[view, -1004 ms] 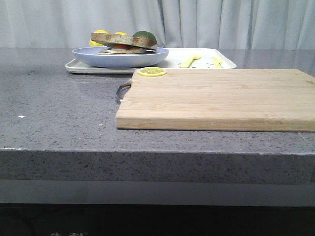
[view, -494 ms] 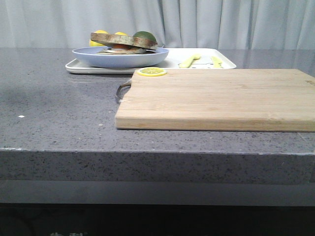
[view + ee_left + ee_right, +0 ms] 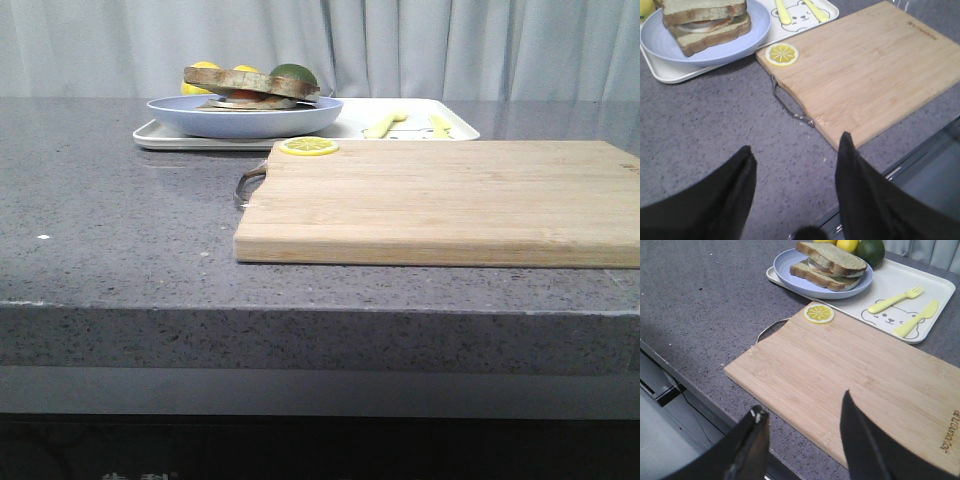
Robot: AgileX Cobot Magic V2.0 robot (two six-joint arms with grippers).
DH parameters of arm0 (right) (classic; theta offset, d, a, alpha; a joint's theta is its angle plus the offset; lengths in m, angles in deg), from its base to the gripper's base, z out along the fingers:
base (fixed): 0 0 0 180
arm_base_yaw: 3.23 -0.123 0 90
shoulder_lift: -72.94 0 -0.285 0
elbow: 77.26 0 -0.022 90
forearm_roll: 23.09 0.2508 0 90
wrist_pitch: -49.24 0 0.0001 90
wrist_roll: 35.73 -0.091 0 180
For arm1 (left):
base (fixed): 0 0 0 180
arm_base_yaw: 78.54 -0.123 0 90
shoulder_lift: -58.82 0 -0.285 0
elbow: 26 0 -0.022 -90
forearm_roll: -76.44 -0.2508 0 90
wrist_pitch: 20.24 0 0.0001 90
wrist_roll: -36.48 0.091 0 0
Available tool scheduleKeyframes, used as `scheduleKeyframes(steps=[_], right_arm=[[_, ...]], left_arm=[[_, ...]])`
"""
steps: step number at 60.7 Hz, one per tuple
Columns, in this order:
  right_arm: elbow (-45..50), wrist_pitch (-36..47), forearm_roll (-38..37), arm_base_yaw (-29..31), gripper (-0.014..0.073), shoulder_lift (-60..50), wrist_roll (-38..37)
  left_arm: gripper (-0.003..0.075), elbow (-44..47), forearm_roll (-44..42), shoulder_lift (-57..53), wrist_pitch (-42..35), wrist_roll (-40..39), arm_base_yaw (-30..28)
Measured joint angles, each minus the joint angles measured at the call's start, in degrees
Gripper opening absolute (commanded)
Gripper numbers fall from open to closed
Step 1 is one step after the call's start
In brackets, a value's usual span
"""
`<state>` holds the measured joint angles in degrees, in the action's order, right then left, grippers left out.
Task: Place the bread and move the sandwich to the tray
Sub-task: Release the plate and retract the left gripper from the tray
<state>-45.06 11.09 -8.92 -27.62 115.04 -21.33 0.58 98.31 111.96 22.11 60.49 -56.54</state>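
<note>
The sandwich [image 3: 250,85], two brown-crusted slices with egg between them, sits on a pale blue plate [image 3: 200,118] on the white tray [image 3: 460,128] at the back of the counter. It also shows in the left wrist view [image 3: 705,22] and the right wrist view [image 3: 827,265]. No separate loose slice of bread is in view. My left gripper [image 3: 796,141] is open and empty above the grey counter near its front edge. My right gripper [image 3: 803,402] is open and empty over the near edge of the cutting board. Neither gripper shows in the front view.
A light wooden cutting board [image 3: 440,200] with a metal handle lies in front of the tray, a lemon slice [image 3: 308,146] on its far left corner. A yellow fork [image 3: 895,300] and knife [image 3: 917,317] lie on the tray. A lime [image 3: 295,73] and lemons sit behind the plate.
</note>
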Motion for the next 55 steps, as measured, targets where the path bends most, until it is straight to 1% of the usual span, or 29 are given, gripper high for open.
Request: scheduleKeyframes(steps=[4, 7, 13, 18, 23, 43, 48, 52, 55], right_arm=[[0.0, 0.0, 0.0, 0.0, 0.0363, 0.0, 0.0], [0.0, 0.0, 0.0, 0.0, 0.0363, 0.0, 0.0], [0.0, 0.0, 0.0, 0.0, 0.0363, 0.0, 0.0], [0.0, 0.0, 0.0, 0.0, 0.0363, 0.0, 0.0], [0.0, 0.0, 0.0, 0.0, 0.0363, 0.0, 0.0], [0.4, 0.0, 0.0, 0.0, 0.0354, 0.0, 0.0], [0.4, 0.0, 0.0, 0.0, 0.0295, 0.0, 0.0], [0.4, 0.0, 0.0, 0.0, 0.0211, 0.0, 0.0], [0.4, 0.0, 0.0, 0.0, 0.013, 0.0, 0.0]], left_arm=[[0.0338, 2.1, -4.0, -3.3, 1.0, -2.6, 0.0], [0.0338, 3.1, -8.4, -5.8, 2.2, -6.0, 0.0], [0.0338, 3.6, -16.5, -9.2, 5.1, -13.2, 0.0], [0.0338, 3.7, -21.9, -11.6, 6.8, -16.8, 0.0], [0.0338, 3.7, -23.3, -13.5, 7.0, -18.1, 0.0], [0.0337, 4.6, -22.4, -14.3, 7.2, -18.8, 0.0], [0.0328, 4.6, -22.4, -14.3, 7.2, -18.8, 0.0], [0.0297, 4.6, -22.4, -14.3, 7.3, -18.8, 0.0], [0.0257, 4.6, -22.4, -14.3, 7.3, -18.8, 0.0]])
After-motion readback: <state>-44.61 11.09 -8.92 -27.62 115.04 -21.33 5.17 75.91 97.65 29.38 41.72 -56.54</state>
